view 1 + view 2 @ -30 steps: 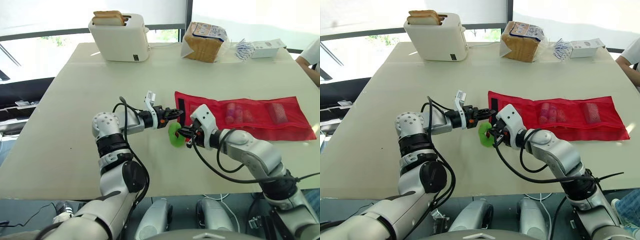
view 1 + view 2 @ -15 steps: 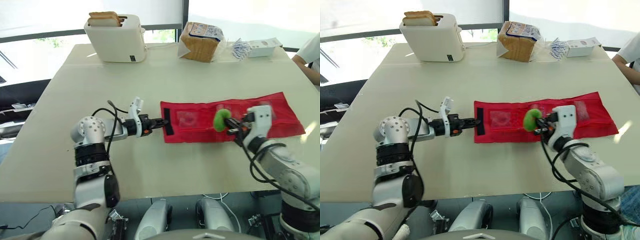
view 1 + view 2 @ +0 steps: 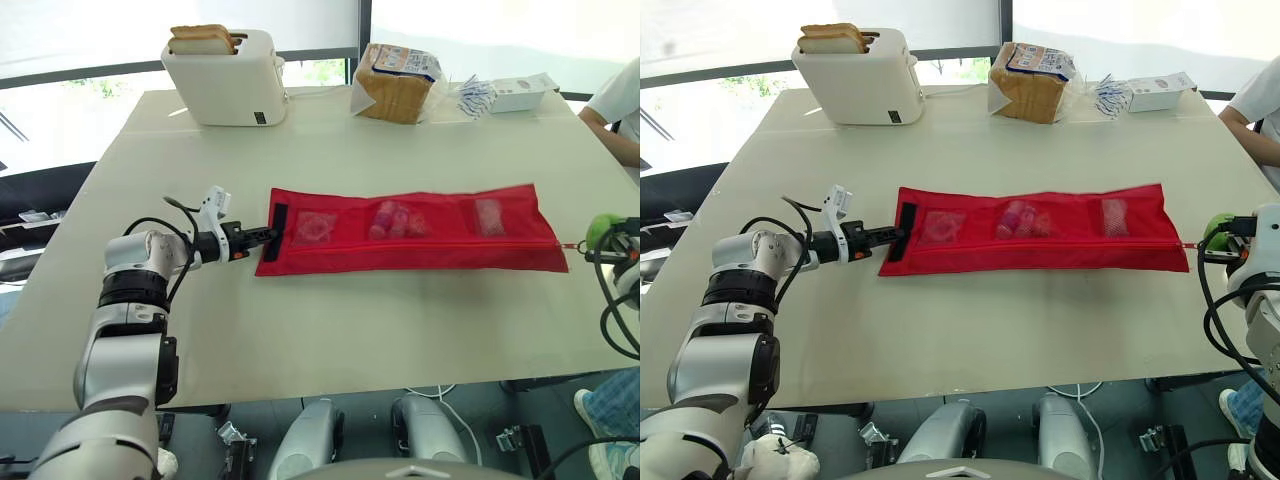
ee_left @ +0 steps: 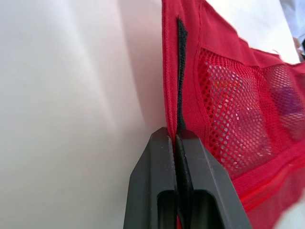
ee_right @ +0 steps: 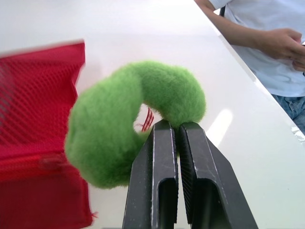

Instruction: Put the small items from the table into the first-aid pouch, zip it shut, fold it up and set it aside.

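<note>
Now, left pincer (image 3: 263,235) clamped on the pouch (image 3: 420,245) end, right pincer (image 5: 177,128) clamped on the green pull (image 5: 114,129): draw the pouch taut and level.

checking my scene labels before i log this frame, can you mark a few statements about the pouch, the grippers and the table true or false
1. The left gripper is shut on the black strip at one end of the red pouch. True.
2. The right gripper is open and holds nothing. False: it is shut on the green fluffy pull beyond the pouch's other end.
3. The pouch is folded up. False: it lies stretched out flat on the table.
4. Small items show inside the pouch's mesh pockets. True.
5. The toaster has empty slots. False: bread slices stand in it.
</note>
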